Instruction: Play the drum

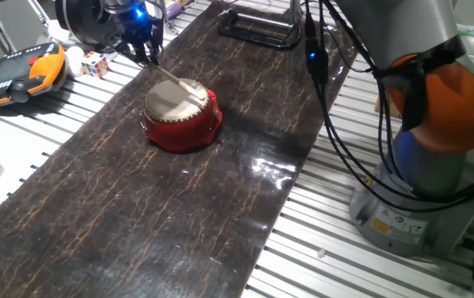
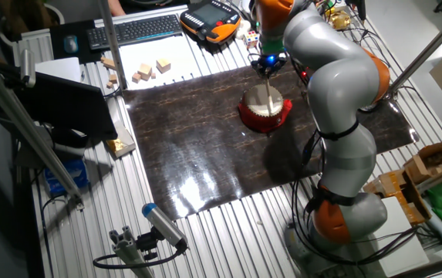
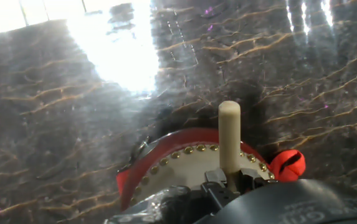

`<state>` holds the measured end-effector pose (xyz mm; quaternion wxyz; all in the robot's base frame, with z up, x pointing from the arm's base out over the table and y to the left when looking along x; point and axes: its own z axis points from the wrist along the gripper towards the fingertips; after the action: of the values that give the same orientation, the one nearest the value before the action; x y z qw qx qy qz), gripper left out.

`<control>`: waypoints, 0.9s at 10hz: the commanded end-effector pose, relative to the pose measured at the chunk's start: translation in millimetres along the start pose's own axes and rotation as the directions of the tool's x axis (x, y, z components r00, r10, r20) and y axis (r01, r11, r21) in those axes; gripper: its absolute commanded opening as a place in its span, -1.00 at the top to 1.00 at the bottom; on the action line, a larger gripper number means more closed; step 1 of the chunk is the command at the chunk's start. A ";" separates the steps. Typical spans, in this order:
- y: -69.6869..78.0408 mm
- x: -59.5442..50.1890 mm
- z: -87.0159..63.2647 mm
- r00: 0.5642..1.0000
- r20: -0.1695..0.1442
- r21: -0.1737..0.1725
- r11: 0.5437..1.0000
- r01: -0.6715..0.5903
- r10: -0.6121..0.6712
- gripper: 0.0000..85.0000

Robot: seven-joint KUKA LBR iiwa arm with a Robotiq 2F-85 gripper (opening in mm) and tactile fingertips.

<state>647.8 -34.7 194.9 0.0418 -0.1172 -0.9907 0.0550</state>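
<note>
One fixed view: claw (image 1: 146, 51) clamps a drumstick (image 1: 180, 85) over the drum (image 1: 180, 118) on dark marbled mat (image 1: 137, 215).

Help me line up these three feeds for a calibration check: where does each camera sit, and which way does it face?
One fixed view: above the table, angled down, facing the drum; gripper and arm base show.
The other fixed view: high, looking down at the dark mat; the whole arm shows.
Hand view: on the hand, looking along the drumstick; gripper body shows.
All share the drum.

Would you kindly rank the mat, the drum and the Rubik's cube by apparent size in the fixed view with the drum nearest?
1. mat
2. drum
3. Rubik's cube, though it sits farther back.
</note>
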 end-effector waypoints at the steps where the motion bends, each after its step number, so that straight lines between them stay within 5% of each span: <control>1: -0.3 -0.1 -0.1 1.000 -0.010 -0.015 1.000 0.007 -0.007 0.92; 3: -0.3 -0.1 -0.1 0.998 -0.056 -0.039 0.999 0.012 -0.014 0.95; 9: -0.3 -0.1 -0.1 0.999 -0.016 -0.038 0.998 -0.049 0.048 0.91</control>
<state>647.8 -34.7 195.2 0.0467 -0.1457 -0.9876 0.0352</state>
